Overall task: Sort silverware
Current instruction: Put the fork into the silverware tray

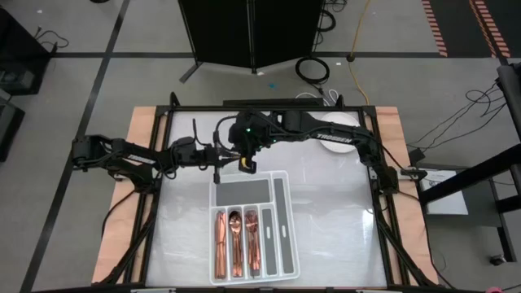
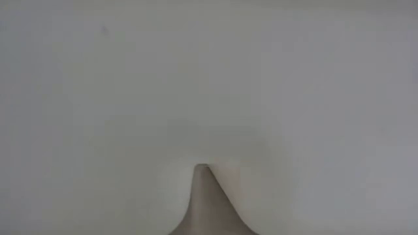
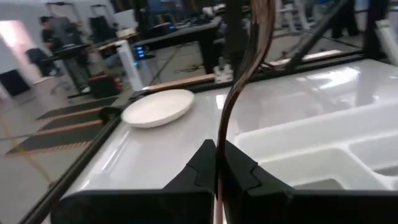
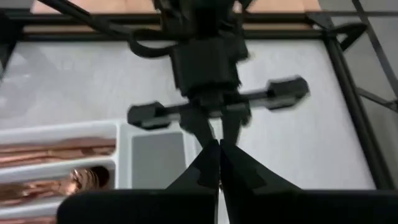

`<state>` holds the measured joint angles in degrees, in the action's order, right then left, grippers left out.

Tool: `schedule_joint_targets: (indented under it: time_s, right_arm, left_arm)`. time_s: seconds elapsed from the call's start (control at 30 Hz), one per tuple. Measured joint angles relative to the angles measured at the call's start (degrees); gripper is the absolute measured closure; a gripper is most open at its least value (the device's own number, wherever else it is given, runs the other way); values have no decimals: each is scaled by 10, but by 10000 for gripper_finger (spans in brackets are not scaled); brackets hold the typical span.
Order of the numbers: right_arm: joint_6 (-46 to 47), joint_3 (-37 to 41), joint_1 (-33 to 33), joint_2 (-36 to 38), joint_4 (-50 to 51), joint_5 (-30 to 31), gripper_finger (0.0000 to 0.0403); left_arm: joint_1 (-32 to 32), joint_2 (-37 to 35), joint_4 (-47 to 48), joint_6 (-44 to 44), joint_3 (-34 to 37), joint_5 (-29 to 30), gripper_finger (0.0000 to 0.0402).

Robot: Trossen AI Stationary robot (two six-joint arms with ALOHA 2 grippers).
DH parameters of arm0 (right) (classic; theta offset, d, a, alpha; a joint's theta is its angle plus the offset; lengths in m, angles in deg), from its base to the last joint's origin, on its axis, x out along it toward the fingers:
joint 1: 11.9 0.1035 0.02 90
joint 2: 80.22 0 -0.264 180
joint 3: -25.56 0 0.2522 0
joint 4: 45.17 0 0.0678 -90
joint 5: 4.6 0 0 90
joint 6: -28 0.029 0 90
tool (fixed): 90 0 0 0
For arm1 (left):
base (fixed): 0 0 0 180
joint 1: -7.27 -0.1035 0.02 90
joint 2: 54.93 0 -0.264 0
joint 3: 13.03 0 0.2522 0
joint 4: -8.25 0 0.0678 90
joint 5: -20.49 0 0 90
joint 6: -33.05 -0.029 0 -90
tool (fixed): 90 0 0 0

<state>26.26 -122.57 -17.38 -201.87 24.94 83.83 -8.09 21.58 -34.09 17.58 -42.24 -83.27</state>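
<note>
Both arms reach in and meet just above the far end of the white divided tray (image 1: 281, 236). Left gripper (image 3: 217, 163) pinches a slim, curved copper utensil (image 3: 239, 74) upright; right gripper (image 4: 219, 163) is closed on it too. Shiny copper silverware (image 1: 236, 240) fills three long compartments. Round white plate (image 3: 158, 107) sits near the table's far rail.

The silverware (image 1: 234, 241) lying in the tray (image 1: 281, 244) is polished copper-toned metal, glossy and bright. The tray is smooth white plastic with matt grey liners in 3 compartments. A curved piece of the same shiny metal (image 3: 239, 81) is pinched in the left gripper (image 3: 217, 163), whose fingers are matt black plastic. Beyond the tray, the plate (image 3: 158, 107) is smooth, glossy white. The table (image 1: 334, 220) is sheeny white, edged in bare wood.
</note>
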Motion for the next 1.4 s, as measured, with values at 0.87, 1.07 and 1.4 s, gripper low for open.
schedule_joint_targets:
  time_s: [0.87,1.07,1.4]
  right_arm:
    - [-4,0,30,178,309,102,403]
    - [-20,0,61,178,305,102,403]
    - [-75,0,69,177,271,103,403]
  left_arm:
    - [38,-114,370,70,-167,158,401]
    - [54,-128,572,305,-233,182,401]
    - [129,-120,760,620,-296,14,394]
